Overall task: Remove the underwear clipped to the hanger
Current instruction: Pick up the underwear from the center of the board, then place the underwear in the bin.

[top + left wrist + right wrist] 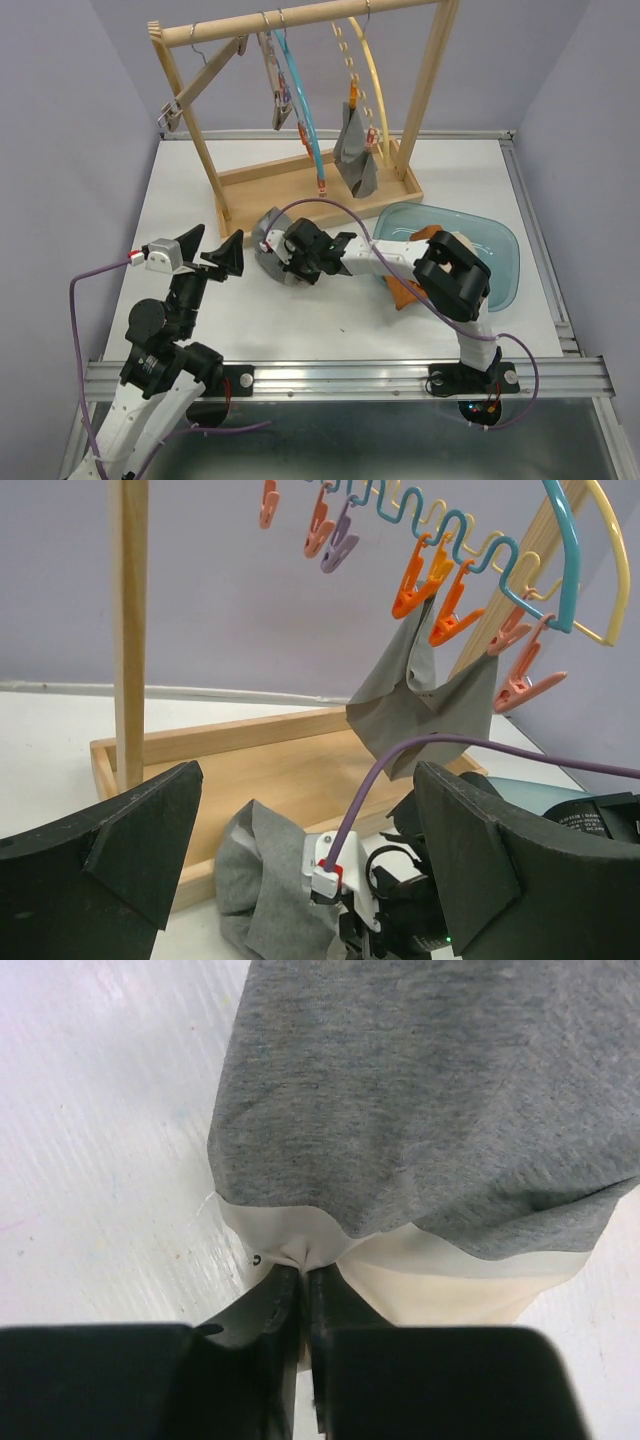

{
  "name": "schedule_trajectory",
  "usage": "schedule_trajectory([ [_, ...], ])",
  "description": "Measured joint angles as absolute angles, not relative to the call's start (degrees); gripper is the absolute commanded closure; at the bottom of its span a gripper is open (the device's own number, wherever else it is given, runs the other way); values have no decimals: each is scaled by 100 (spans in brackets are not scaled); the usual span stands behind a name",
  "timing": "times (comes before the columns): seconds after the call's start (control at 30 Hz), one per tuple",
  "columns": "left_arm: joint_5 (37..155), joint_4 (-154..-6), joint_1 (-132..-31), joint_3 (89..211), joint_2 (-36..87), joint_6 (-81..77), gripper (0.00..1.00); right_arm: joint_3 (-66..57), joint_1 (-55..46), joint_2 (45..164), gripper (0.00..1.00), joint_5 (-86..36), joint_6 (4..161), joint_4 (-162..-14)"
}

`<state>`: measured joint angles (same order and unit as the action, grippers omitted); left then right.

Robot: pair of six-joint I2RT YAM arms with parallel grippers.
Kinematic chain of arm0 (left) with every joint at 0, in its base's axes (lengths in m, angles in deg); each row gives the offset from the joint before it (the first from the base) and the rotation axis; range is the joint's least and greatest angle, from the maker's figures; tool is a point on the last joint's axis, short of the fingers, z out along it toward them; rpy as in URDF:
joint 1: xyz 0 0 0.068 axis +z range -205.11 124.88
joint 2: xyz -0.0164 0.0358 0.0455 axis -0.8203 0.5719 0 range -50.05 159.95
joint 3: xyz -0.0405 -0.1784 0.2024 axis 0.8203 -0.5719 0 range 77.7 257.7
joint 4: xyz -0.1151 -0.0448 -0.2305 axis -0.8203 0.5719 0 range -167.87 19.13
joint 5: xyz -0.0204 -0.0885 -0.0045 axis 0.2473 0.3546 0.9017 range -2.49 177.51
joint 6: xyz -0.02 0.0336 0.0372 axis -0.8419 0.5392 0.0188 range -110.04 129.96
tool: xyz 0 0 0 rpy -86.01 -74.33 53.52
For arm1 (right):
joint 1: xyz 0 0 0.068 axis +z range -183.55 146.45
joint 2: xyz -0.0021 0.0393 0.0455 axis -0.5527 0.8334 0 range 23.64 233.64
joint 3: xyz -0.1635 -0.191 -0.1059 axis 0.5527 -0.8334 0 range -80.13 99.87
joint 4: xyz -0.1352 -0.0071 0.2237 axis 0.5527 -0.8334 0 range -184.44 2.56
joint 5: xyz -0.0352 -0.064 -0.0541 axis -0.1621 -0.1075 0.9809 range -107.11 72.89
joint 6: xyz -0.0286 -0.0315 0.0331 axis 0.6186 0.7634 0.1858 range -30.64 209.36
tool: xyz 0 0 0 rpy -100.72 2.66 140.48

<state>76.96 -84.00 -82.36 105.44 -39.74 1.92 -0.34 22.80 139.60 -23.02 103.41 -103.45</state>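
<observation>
Well, my right gripper [303, 1272] is clenched on the pale waistband of a grey pair of underwear [420, 1110], which lies bunched on the white table [195, 200] just in front of the wooden rack [290, 182]. From above, the gripper's body covers much of that cloth, so I cannot make out its full shape. My left gripper [207, 252] hovers nearby, jaws spread wide, holding nothing. A second grey piece [355, 150] hangs from orange clips [420, 575] on the rack; I cannot tell whether they belong to the blue or the yellow hanger. An orange-brown cloth [403, 295] pokes out under my right arm in the blue tub [500, 265], whose contents the arm mostly hides.
</observation>
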Motion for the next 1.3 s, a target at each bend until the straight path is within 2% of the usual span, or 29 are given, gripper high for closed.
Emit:
schedule_trajectory([
  [0.2, 7722, -8398, -8236, 10544, -3998, 192, 1, -729, 2280, 13167, 100, -2744, 11112, -10662],
  [0.43, 7810, -8400, -8212, 10542, -4022, 190, 1, -1656, 2278, 10736, 99, -3815, 12797, -11877],
  [0.6, 7838, -8400, -8199, 10542, -4022, 192, 1, -1809, 2077, 9860, 99, -4075, 13447, -12732],
  [0.73, 7845, -8400, -8199, 10542, -4022, 192, 1, -1901, 1526, 9314, 99, -4125, 13615, -13211],
  [1.0, 7913, -8402, -8199, 10542, -3989, 192, 1, -1901, -251, 7270, 100, -3977, 13359, -13438],
  [1.13, 7941, -8402, -8199, 10542, -3944, 192, 1, -1787, -882, 6723, 100, -3701, 13134, -13453],
  [1.3, 7954, -8402, -8199, 10540, -3930, 192, 1, -1761, -1175, 6422, 99, -3157, 12955, -13427],
])
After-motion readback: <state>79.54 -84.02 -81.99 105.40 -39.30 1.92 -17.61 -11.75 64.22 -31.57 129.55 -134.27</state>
